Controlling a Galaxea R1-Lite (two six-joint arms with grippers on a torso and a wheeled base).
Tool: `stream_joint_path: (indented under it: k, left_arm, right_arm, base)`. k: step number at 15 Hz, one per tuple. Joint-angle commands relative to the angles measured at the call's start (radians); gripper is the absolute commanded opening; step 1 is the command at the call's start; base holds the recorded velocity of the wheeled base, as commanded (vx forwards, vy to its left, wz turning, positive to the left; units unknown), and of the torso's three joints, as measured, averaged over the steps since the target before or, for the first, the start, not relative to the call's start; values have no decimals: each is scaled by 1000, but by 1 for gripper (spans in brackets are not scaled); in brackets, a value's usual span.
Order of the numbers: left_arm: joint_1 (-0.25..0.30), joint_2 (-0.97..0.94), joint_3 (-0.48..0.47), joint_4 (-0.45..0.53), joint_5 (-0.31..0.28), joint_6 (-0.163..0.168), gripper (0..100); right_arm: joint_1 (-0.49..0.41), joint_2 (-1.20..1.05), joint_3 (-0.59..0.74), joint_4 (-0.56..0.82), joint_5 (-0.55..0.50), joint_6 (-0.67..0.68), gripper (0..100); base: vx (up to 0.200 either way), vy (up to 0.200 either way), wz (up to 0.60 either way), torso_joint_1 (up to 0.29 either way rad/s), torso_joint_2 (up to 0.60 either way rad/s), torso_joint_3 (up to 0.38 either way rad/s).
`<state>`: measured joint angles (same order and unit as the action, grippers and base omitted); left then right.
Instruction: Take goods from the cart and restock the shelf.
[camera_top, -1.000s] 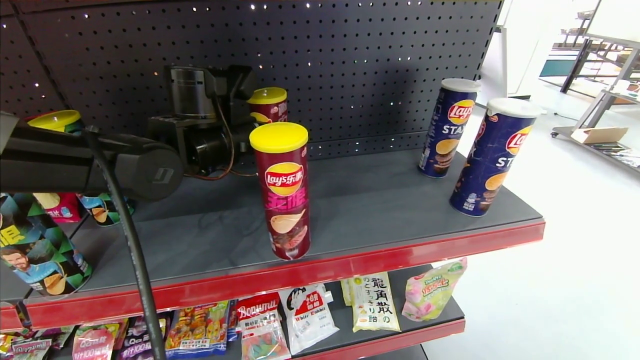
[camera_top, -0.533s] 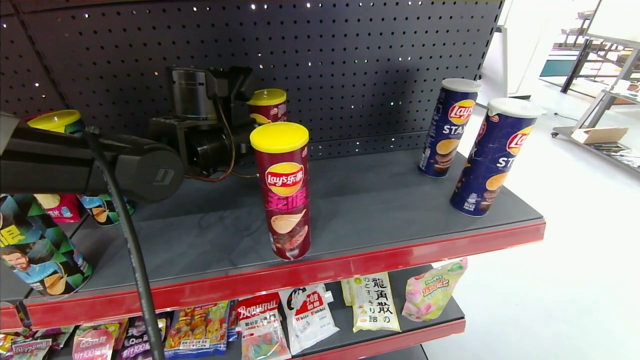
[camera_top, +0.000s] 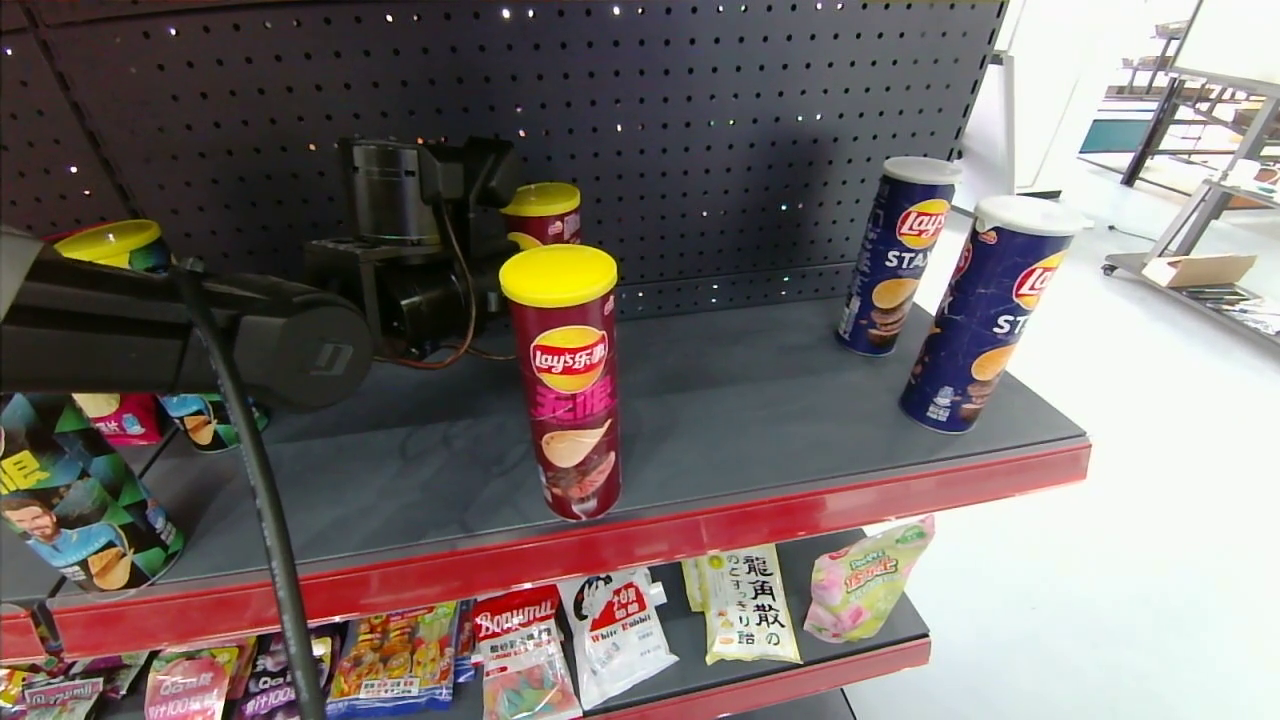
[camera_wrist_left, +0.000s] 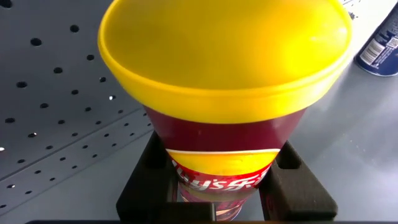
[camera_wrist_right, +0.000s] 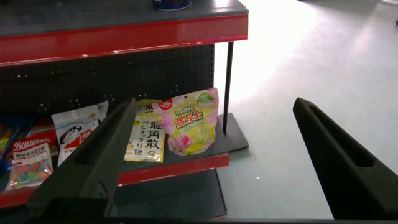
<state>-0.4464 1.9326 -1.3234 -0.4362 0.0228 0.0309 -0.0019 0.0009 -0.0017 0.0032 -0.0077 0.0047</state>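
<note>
— On the upper shelf (camera_top: 760, 400), what surrounds the held can (camera_top: 543, 212)?

— A matching red can with a yellow lid, the front can (camera_top: 570, 385), stands upright at the red edge. It is directly before the held can and hides its lower body from the head view. Two blue cans (camera_top: 897, 255) stand close together toward the right end, and a patterned can (camera_top: 70, 500) stands at the left. The pegboard (camera_top: 700, 120) rises just behind.

— And the held can itself?

— It sits near the back of the shelf, upright, long axis vertical, lid up. Whether its base touches the shelf cannot be told.

— The grippers?

— The left gripper (camera_wrist_left: 219, 186) clamps the can's body, with a dark finger (camera_wrist_left: 152, 177) on each side. The right gripper (camera_wrist_right: 211, 162) is spread wide, grasping nothing. It is low down, facing snack bags (camera_wrist_right: 189, 121) on the lower shelf (camera_wrist_right: 174, 169).
</note>
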Motion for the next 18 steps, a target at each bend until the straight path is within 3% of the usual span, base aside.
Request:
stream_joint_path:
  k: [1,8,9,18]
  left_arm:
    - [-2,-15,20,-1,0,0,0]
    - [-3,-27,43,-3,0,0,0]
    - [-8,-26,43,-3,0,0,100]
    - [0,-78,82,-1,2,0,100]
  right_arm:
    - [0,-1,0,0,0,0,100]
    - [0,-1,0,0,0,0,100]
    - [0,1,0,0,0,0,100]
    - [0,1,0,0,0,0,100]
  base:
    - [0,0,0,0,0,0]
    - [0,0,0,0,0,0]
    - [0,0,0,0,0,0]
    - [0,0,0,0,0,0]
